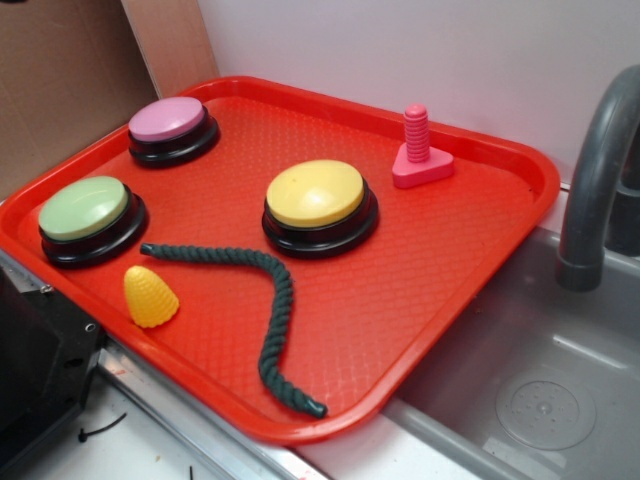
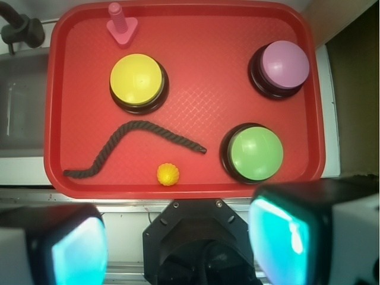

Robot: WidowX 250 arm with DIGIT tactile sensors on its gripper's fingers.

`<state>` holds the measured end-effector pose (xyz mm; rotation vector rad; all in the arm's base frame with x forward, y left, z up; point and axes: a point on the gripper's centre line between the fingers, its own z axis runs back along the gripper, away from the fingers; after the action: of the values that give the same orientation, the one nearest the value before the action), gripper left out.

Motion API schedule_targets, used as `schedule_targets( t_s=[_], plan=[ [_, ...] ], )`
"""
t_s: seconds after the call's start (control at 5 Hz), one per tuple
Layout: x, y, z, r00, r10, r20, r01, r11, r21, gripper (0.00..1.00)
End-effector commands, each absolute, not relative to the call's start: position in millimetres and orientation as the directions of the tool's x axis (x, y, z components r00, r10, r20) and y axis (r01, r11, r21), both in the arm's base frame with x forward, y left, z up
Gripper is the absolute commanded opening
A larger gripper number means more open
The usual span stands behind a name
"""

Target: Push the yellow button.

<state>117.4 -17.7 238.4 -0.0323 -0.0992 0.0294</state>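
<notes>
The yellow button (image 1: 316, 192), a smooth yellow dome on a glossy black base, sits near the middle of the red tray (image 1: 440, 290). In the wrist view it (image 2: 136, 79) lies at upper left of the tray (image 2: 196, 89). My gripper (image 2: 178, 246) is high above the tray's near edge, far from the button. Its two fingers, with teal pads (image 2: 276, 237), stand wide apart and hold nothing. The gripper does not show in the exterior view.
A green button (image 1: 84, 208) and a pink button (image 1: 167, 119) sit at the tray's left. A small yellow ribbed cone (image 1: 149, 296), a dark green rope (image 1: 265, 300) and a pink bolt toy (image 1: 418, 150) also lie on the tray. A grey sink (image 1: 540, 390) with faucet (image 1: 590, 190) is at right.
</notes>
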Motion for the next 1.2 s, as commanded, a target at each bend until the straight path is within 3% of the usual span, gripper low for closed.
schedule_targets(
  t_s=[0.0,0.2,0.4,0.6,1.0],
  plan=[
    [117.4,-17.7,238.4,0.995,0.031,0.099,-0.028,0.999,-0.034,1.0],
    [167.4,-37.0,207.9,0.985,-0.142,0.1,0.142,0.99,-0.001,1.0],
    [214.1,-56.2,175.6,0.964,-0.186,0.19,0.185,0.982,0.023,1.0],
    [235.6,-67.7,131.9,0.954,-0.201,0.223,0.211,0.977,-0.021,1.0],
    [256.1,-72.2,74.9,0.962,-0.217,0.166,0.226,0.973,-0.04,1.0]
  ],
)
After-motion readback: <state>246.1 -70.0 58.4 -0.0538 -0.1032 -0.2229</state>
